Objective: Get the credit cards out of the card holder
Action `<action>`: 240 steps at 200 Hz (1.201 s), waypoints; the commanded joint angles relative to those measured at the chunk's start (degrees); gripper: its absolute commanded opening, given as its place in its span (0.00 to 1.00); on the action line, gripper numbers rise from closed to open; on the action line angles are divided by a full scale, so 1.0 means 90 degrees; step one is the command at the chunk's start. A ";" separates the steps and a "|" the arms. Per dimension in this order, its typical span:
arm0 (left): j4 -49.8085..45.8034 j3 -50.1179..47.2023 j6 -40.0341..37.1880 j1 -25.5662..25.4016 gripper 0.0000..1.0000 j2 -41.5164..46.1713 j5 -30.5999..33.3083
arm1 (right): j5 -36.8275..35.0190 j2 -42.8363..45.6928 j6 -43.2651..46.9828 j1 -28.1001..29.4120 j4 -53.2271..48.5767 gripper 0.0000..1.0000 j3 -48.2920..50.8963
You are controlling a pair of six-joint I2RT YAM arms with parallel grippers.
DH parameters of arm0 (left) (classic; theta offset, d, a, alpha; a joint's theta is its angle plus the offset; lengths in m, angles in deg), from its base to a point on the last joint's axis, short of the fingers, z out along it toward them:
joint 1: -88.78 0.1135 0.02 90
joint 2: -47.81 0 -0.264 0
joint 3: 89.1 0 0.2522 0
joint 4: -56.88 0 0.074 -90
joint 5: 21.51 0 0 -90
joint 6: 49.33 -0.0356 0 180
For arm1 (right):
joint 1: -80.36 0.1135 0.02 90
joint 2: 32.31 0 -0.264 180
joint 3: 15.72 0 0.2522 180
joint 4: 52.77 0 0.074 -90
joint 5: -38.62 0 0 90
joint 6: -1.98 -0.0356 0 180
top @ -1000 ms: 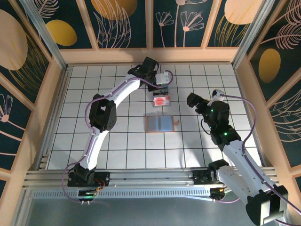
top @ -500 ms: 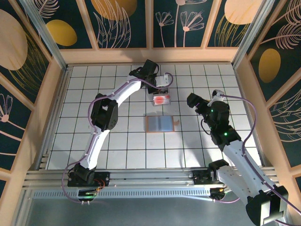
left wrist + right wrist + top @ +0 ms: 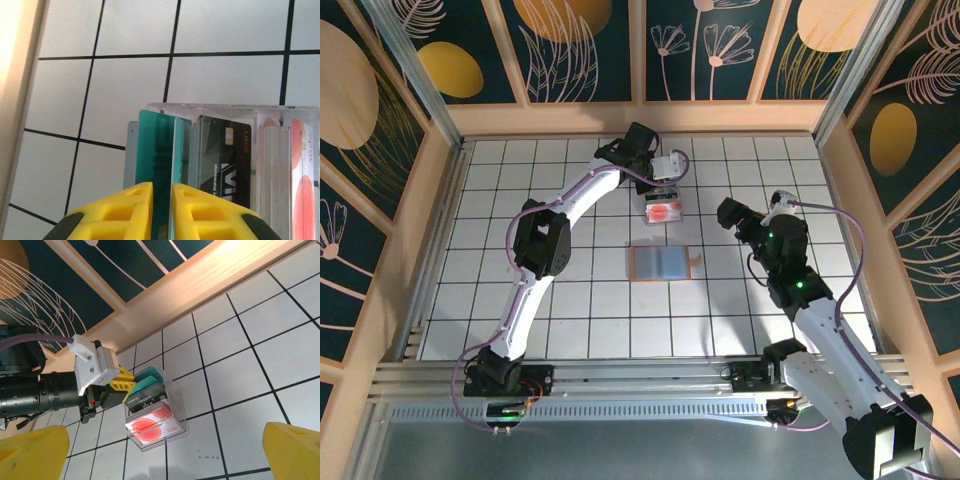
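Note:
The card holder (image 3: 660, 264), a tan wallet, lies open on the tiled floor mid-table with its blue-grey inner face up. Behind it a clear plastic stand (image 3: 663, 218) holds the credit cards upright: teal cards (image 3: 155, 145), a black card (image 3: 225, 150) and a white card with red spots (image 3: 150, 426). My left gripper (image 3: 162, 200) reaches down at the back of the stand. Its yellow fingers (image 3: 122, 382) are slightly apart either side of a teal card's top edge. My right gripper (image 3: 165, 455) hovers wide open and unladen to the right of the stand.
The wooden back wall (image 3: 640, 118) runs close behind the stand and the left gripper. Side walls (image 3: 845, 190) close in the tiled floor (image 3: 570, 310). The right arm (image 3: 790, 270) stretches along the right side.
The left gripper's fingers have parted a little around the teal card. The left arm has barely moved; the right arm, the wallet and the stand have stayed put.

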 commanded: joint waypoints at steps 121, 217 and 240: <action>0.1481 0.0294 0.1532 0.0029 0.95 0.0679 0.1717 | -0.0332 0.0401 -0.0077 0.0018 -0.0152 0.99 -0.0062; 0.3535 -0.2809 0.2824 0.0031 0.99 0.3388 0.2973 | -0.1110 0.0844 -0.0069 0.0004 -0.0702 0.99 -0.0080; 0.4234 -0.4042 0.2996 0.0029 0.99 0.4206 0.3474 | -0.1224 0.0856 -0.0040 -0.0006 -0.0738 0.99 -0.0081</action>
